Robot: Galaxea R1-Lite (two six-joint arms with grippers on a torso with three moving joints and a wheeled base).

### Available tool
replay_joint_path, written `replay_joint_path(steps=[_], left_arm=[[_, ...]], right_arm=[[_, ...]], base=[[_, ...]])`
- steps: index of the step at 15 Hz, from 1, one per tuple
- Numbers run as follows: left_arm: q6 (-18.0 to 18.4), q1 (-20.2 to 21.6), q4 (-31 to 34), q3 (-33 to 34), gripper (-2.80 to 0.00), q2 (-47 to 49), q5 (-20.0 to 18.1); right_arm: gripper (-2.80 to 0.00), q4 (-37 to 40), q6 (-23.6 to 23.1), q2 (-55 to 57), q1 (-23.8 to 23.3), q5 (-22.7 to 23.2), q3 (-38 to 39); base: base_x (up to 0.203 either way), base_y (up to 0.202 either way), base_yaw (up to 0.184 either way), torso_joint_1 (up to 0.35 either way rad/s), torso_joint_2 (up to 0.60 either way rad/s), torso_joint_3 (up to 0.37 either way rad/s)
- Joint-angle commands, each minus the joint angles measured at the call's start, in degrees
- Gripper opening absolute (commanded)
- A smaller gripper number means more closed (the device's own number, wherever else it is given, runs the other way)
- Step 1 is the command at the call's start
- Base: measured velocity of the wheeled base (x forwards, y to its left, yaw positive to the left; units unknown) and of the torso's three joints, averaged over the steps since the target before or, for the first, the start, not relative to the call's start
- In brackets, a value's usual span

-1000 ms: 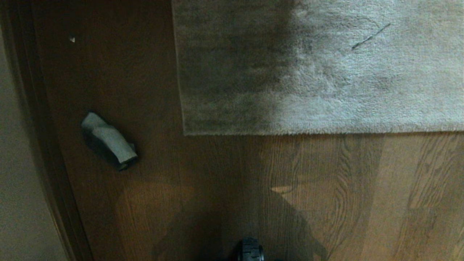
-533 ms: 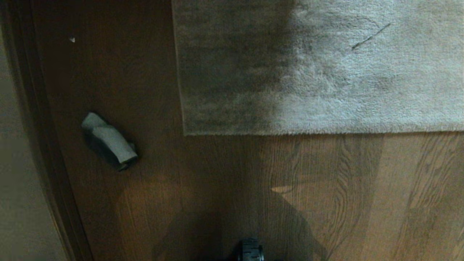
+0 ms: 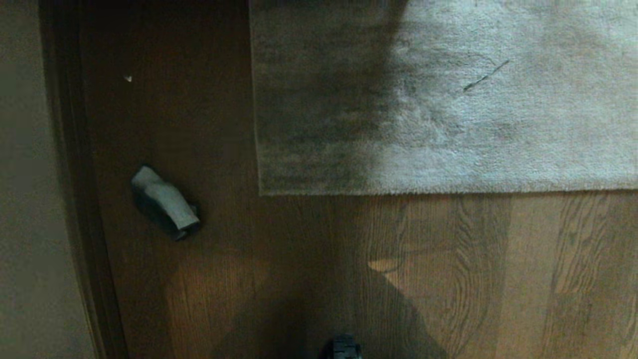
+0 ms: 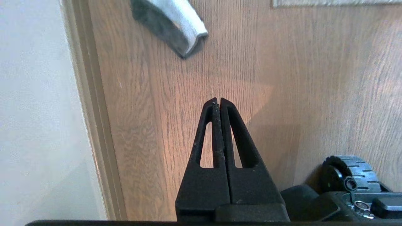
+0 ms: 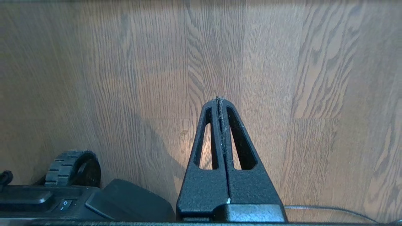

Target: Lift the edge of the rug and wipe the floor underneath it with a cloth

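Head view dim, soft; broad shadow cast over rug (image 3: 398, 99) left part and floor (image 3: 448, 279). Wrist views brighter, sharp.

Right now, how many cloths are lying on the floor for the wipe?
1. The cloth lies crumpled on the floor, left of the rug edge and near the wall's baseboard. More could lie outside the views.
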Motion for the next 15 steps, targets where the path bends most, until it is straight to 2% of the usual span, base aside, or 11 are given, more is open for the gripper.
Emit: replay_joint_path(steps=[1,15], left_arm=[[-0.1,0.0,-0.1,0.0,-2.80,0.0,0.0],[-0.2,0.0,-0.1,0.0,-2.80,0.0,0.0]], right_arm=[[-2.80,-0.1,0.0,0.1,0.0,0.0,0.0],[-2.80,-0.1,0.0,0.0,0.0,0.0,0.0]], base=[[0.000,0.000,0.000,0.002,0.00,0.193],[0.000,0.000,0.000,0.002,0.00,0.201]])
